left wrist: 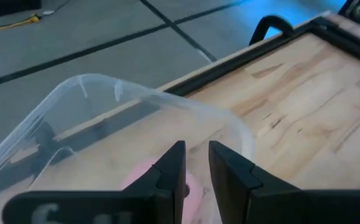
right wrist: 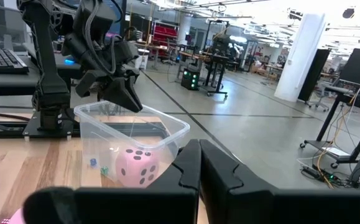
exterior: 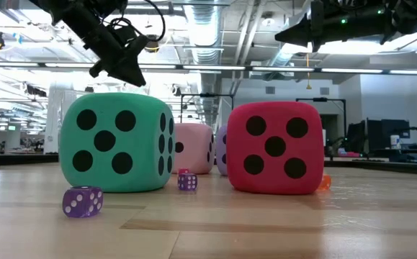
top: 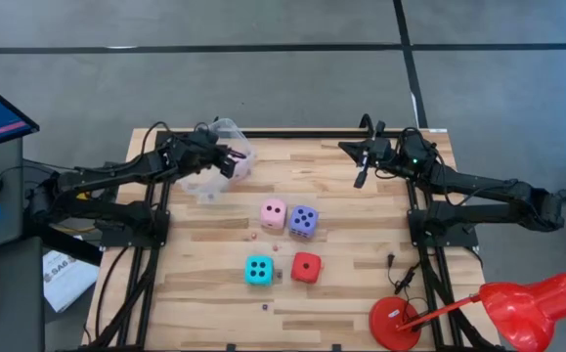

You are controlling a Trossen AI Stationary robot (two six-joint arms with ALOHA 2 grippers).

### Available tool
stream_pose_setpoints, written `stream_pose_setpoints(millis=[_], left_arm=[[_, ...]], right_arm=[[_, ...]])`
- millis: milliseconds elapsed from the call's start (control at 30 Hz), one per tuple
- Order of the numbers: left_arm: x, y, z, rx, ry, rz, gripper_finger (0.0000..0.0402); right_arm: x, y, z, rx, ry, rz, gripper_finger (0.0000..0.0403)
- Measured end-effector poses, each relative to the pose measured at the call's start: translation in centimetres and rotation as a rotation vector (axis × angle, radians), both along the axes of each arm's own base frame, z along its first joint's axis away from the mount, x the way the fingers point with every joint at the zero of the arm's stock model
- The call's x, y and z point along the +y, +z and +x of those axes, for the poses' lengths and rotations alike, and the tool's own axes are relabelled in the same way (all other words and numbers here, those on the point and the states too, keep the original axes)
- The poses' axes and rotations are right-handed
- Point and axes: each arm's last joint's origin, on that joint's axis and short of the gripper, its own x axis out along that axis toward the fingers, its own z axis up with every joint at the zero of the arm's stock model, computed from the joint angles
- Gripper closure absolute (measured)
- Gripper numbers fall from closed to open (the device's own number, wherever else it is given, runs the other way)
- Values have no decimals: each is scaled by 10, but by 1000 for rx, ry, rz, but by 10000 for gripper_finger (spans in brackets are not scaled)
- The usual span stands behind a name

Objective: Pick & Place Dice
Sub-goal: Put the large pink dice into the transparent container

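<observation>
one pale pink die (right wrist: 137,167) sits inside the clear tub (top: 222,161) at the far left, left gripper (top: 232,162) right above it, fingers nearly closed on nothing. mid-table: pink die (top: 274,213), violet-blue die (top: 303,221), cyan die (top: 258,270), red die (top: 306,267). right gripper (top: 360,176) hovers far right, closed, empty.

left gripper (top: 232,159): raised, far-left, fingers slightly apart | right gripper (top: 360,176): raised, far-right, closed

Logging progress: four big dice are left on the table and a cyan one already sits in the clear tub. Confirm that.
Wrong colour: the die in the clear tub is a pale pink die, as the right wrist view shows. The cyan die is among the four on the table.
</observation>
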Motion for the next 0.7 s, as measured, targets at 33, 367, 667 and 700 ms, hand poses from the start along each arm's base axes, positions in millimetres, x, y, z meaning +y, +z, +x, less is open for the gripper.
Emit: stream_pose_setpoints(millis=[33, 367, 667, 700], left_arm=[[0, 1, 1, -13, 0, 6, 339], [3, 14, 7, -157, 0, 72, 339], [5, 27, 11, -275, -8, 145, 339], [5, 27, 11, -270, -10, 150, 339]], right_arm=[[0, 0, 0, 0, 0, 0, 403], [2, 0, 1, -1, 8, 2, 403], [3, 0, 1, -1, 16, 2, 403], [3, 0, 1, 2, 16, 3, 403]])
